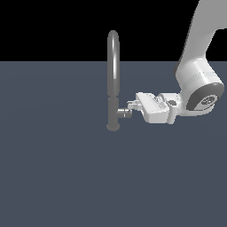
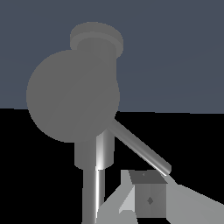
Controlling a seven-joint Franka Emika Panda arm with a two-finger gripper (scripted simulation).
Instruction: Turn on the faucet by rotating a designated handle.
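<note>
Flat slate-grey floor, black backdrop: white gripper (image 1: 131, 105) sits just right (exterior view's right) of the tall grey metal gooseneck faucet (image 1: 113, 75), touching its short horizontal cylinder handle (image 1: 123, 113), thin lever rod (image 2: 141, 148) by one finger (image 2: 146, 199); jaw gap indeterminate.

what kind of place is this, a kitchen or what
Not a kitchen: a bare simulated test scene. A lone faucet stands on a flat grey floor with no sink, black void behind, and the gripper at its handle.

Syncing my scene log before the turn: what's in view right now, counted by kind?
Faucet: 1
Handle on the faucet: 1
Gripper, at the handle's end: 1
Robot arm: 1
Ground surface: 1
Total: 5
</note>
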